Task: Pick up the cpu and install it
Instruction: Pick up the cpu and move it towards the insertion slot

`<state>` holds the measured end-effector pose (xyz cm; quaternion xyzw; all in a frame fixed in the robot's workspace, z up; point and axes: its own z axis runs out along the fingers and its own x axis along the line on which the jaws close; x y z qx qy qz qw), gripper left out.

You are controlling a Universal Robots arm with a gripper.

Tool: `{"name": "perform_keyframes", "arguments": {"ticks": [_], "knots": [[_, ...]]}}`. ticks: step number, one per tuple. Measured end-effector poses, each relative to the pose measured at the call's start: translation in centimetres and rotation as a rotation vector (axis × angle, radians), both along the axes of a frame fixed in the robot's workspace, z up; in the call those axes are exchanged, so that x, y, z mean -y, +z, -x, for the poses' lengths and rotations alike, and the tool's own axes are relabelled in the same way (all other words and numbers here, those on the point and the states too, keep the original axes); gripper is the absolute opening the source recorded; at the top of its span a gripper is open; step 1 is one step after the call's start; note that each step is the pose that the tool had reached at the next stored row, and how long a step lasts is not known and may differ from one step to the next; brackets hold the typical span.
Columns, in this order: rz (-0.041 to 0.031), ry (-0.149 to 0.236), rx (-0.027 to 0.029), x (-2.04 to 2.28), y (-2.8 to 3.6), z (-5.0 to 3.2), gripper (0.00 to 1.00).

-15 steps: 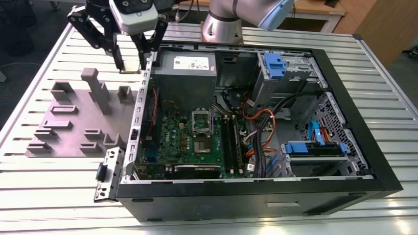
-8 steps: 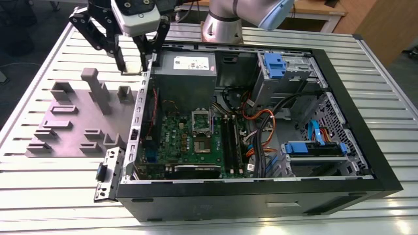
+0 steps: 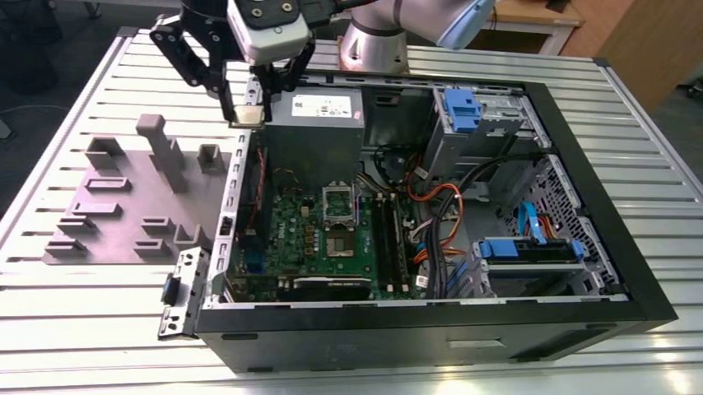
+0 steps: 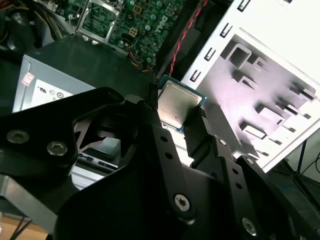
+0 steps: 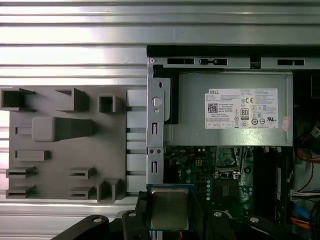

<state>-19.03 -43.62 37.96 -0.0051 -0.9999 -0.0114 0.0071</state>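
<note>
My gripper [image 3: 252, 109] is shut on the cpu [image 3: 250, 116], a small square chip with a pale metal top, pinched by two opposite edges. In the exterior view it hangs above the back left corner of the open computer case [image 3: 593, 206], beside the grey power supply [image 3: 318, 107]. Both wrist views show the cpu [image 4: 177, 106] [image 5: 170, 206] between the black fingers [image 4: 150, 102] [image 5: 142, 207]. The green motherboard [image 3: 296, 234] lies on the case floor, with its silver socket frame [image 3: 338, 200] [image 5: 227, 181] [image 4: 99, 22] some way from the chip.
A grey fixture plate [image 3: 104, 216] [image 5: 65, 165] with raised plastic blocks lies on the slatted metal table [image 3: 88, 329] at the exterior view's left, outside the case. Inside are orange and black cables [image 3: 439, 222], memory slots [image 3: 387, 239] and blue-tabbed drive bays [image 3: 533, 249].
</note>
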Motion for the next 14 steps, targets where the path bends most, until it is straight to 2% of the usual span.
{"name": "perform_keyframes", "arguments": {"ticks": [5,10,14], "knots": [[0.0006,-0.002,-0.0001,0.05,-0.04,-0.17,0.45],[0.0009,-0.002,-0.0001,0.59,-0.19,-0.17,0.45],[0.0019,-0.002,-0.0001,0.61,-0.19,-0.18,0.45]]}}
